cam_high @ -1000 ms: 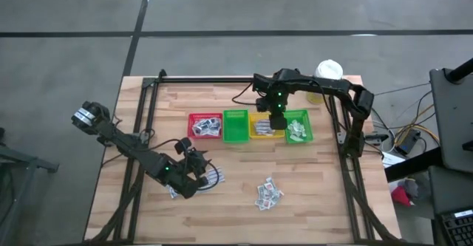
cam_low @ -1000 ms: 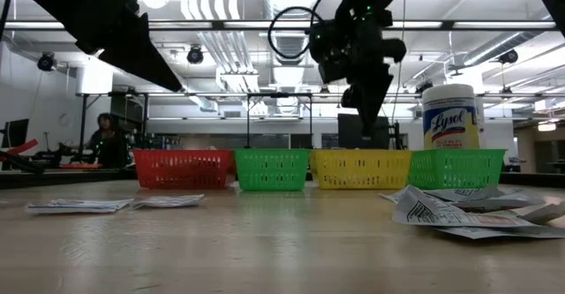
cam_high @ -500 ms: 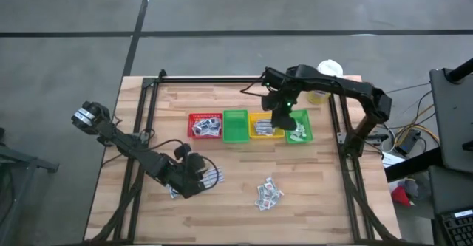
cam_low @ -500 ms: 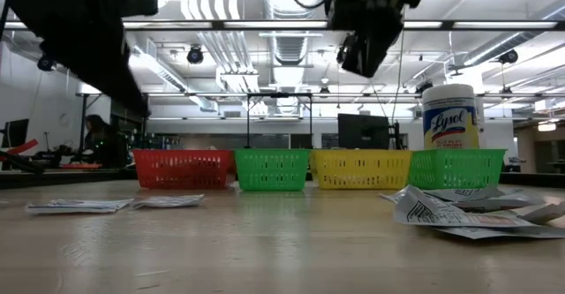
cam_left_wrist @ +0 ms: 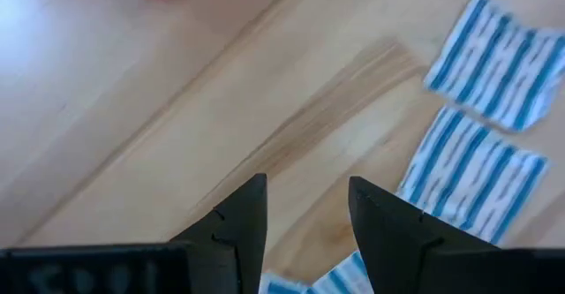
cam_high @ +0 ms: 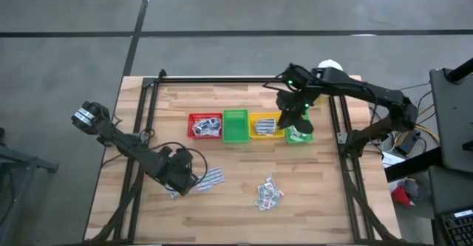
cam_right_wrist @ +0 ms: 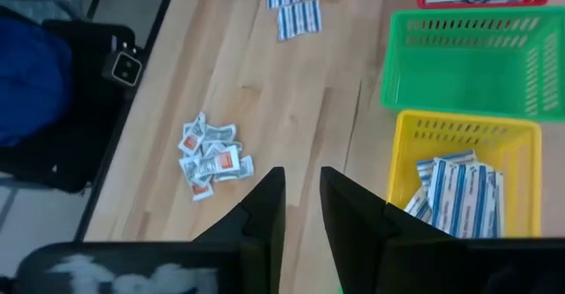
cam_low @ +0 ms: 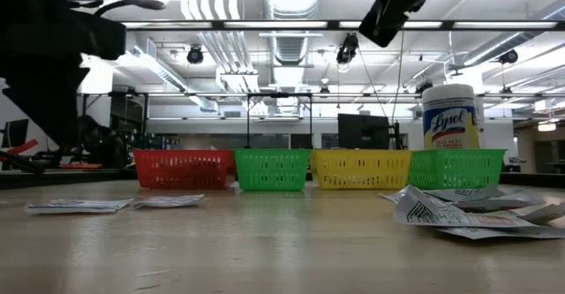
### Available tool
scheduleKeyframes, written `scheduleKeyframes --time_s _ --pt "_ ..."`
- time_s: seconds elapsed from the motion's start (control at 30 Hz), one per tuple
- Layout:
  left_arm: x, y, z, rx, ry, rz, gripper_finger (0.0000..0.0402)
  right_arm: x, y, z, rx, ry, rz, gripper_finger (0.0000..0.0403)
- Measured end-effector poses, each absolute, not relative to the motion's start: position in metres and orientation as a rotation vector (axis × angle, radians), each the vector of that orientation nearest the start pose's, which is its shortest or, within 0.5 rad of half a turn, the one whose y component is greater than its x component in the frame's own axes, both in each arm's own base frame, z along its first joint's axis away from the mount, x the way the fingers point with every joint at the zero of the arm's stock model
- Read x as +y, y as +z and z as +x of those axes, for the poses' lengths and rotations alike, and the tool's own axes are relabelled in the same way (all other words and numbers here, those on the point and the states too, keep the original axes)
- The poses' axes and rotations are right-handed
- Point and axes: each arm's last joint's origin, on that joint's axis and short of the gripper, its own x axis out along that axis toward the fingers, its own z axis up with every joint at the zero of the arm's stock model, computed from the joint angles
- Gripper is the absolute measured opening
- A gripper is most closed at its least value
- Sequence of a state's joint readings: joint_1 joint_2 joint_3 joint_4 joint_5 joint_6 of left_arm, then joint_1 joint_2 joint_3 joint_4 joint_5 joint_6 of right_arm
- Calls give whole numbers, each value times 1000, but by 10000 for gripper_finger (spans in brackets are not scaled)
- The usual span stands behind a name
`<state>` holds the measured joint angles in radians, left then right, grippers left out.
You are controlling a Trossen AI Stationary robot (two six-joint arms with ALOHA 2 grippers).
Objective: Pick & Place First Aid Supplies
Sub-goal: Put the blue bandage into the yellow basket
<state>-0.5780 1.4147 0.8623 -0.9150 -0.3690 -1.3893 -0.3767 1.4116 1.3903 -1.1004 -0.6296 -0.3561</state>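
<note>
- Lying flat on the wooden table [cam_high: 236,209] are the loose paper packets: blue-striped strips [cam_high: 209,178] by the left arm, and a small heap of squarish packets [cam_high: 267,192] nearer the right side, well apart from the first lot.
- More packets already sit in the red bin [cam_high: 205,125], the yellow bin [cam_high: 261,127] and the right-hand green bin [cam_high: 299,131]; the green bin beside the red one [cam_high: 235,125] looks empty.
- The left gripper [cam_left_wrist: 305,219] hangs low over bare wood just beside the striped strips [cam_left_wrist: 472,166], fingers apart with a clear gap, nothing between them.
- The right gripper [cam_right_wrist: 302,207] is raised above the row of bins, fingers parted by a narrow gap, holding nothing visible.
- Handling judgement: the packets appear very light, thin and limp, likely to slide on the smooth wood or to lift two at a time where they overlap.
- Hold judgement: a raised or overhanging edge of a single strip seems the best purchase; a flat face offers little grip, and the heap would need one packet separated at its rim.
- A white-capped bottle [cam_low: 450,116] stands behind the bins, clear of the work.
</note>
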Motion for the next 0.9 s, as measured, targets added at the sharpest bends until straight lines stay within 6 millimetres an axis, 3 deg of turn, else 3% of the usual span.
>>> scheduleKeyframes --time_s 0.4,0.9 --pt "-129 184 179 1322 652 -562 154 -58 319 211 787 367 204 89" --pt "-128 171 168 1353 686 -549 154 -37 310 161 573 332 166 78"
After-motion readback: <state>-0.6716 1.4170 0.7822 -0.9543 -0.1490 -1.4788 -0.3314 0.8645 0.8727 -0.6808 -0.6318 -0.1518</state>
